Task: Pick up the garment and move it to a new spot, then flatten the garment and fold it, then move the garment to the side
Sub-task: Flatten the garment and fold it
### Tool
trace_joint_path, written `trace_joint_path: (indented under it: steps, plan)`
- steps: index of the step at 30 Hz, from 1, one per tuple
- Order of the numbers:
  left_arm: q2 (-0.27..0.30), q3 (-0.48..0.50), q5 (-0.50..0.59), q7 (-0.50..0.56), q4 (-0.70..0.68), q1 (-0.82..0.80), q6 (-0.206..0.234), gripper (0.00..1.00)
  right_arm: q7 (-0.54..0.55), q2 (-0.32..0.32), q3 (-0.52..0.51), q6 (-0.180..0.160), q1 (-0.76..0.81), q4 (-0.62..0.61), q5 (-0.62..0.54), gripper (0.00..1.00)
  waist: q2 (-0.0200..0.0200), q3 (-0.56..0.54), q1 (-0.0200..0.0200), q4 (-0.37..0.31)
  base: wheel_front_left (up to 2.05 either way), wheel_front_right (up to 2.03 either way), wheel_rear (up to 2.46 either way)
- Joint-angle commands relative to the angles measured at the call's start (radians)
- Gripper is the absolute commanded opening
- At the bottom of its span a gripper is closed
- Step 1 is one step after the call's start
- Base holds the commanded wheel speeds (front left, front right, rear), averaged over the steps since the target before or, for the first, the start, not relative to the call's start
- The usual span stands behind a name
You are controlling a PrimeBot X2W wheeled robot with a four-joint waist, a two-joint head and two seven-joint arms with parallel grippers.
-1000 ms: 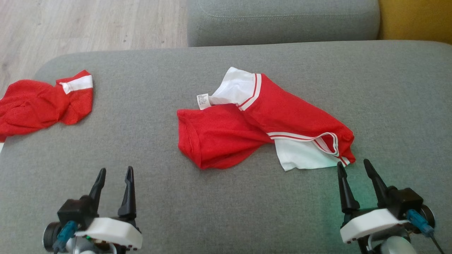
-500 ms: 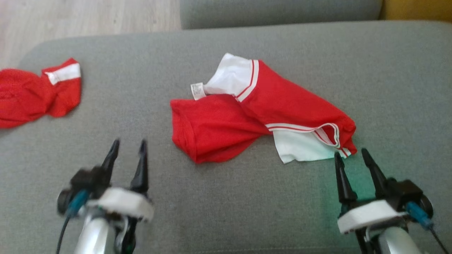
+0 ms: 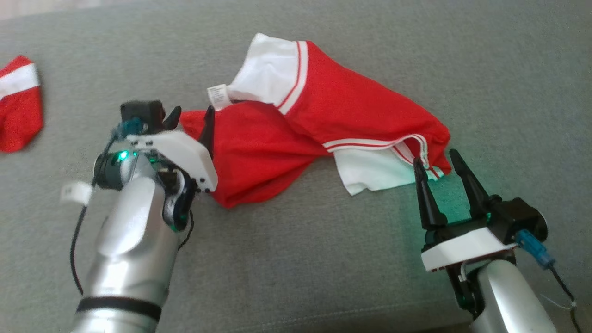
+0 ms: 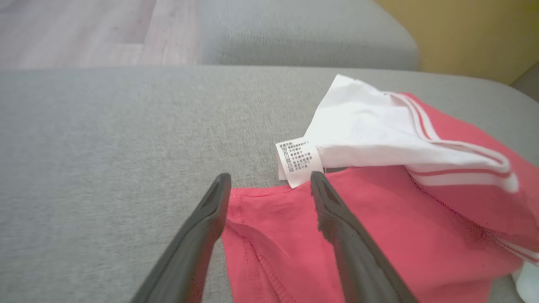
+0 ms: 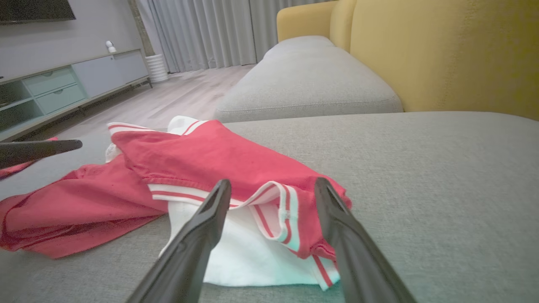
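A crumpled red garment (image 3: 323,125) with white panels and striped trim lies on the grey cushion (image 3: 296,259). A white care label (image 3: 218,96) sticks out at its upper left edge. My left gripper (image 3: 192,118) is open at the garment's left red corner (image 4: 269,210), with its fingers straddling the hem. My right gripper (image 3: 434,155) is open at the garment's right end, its fingertips on either side of the striped trim (image 5: 286,210). Nothing is clamped in either one.
A second red and white cloth (image 3: 18,106) lies at the far left of the cushion. Another grey cushion (image 5: 307,80), a yellow backrest (image 5: 442,54) and wooden floor (image 5: 177,92) lie beyond.
The head camera has tilted down and closer. My left arm has reached forward from the near edge to the garment's left corner. My right gripper has stayed open at the striped trim.
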Motion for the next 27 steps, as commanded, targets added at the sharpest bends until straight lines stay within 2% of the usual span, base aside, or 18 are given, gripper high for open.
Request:
trace_joint_path:
  steps: [1,4,8,9,10,11,20,27]
  plan:
    - [0.019,0.028,-0.005,0.01,-0.009,-0.045,0.009,1.0,-0.012,0.006,0.022,-0.001,-0.028,-0.029,0.007,1.0,0.0,0.019,-0.0003,-0.022,0.0,0.0,0.0]
    - [0.032,0.028,-0.007,0.086,0.084,-0.091,0.022,1.0,-0.013,0.007,0.026,-0.001,-0.029,-0.022,0.01,1.0,0.0,0.024,-0.0003,-0.04,0.0,0.0,0.0]
    - [0.046,0.034,-0.013,0.124,0.155,-0.122,0.036,1.0,-0.013,0.008,0.014,-0.001,-0.029,-0.021,0.014,1.0,0.0,0.024,-0.0003,-0.051,0.0,0.0,0.0]
    - [0.048,0.033,-0.014,0.129,0.17,-0.126,0.035,0.67,-0.014,0.008,0.013,-0.001,-0.027,-0.021,0.013,1.0,0.0,0.023,-0.0003,-0.052,0.0,0.0,0.0]
    - [0.049,0.028,-0.013,0.127,0.18,-0.131,0.028,0.27,-0.014,0.008,0.012,-0.001,-0.026,-0.021,0.013,1.0,0.0,0.022,-0.0003,-0.052,0.0,0.0,0.0]
    - [0.048,0.027,-0.016,0.121,0.187,-0.134,0.021,0.0,-0.014,0.009,0.01,-0.001,-0.025,-0.021,0.013,1.0,0.0,0.02,-0.0003,-0.051,0.0,0.0,0.0]
    - [0.037,0.003,-0.039,0.082,0.263,-0.149,-0.023,0.0,-0.014,0.01,0.012,-0.001,-0.02,-0.015,0.021,1.0,0.0,-0.012,-0.0003,-0.036,0.0,0.0,0.0]
    - [0.037,0.0,-0.043,-0.027,0.219,-0.149,-0.017,0.0,-0.014,0.01,0.001,-0.001,0.01,-0.01,0.023,1.0,0.0,-0.058,-0.0003,-0.018,0.0,0.0,0.0]
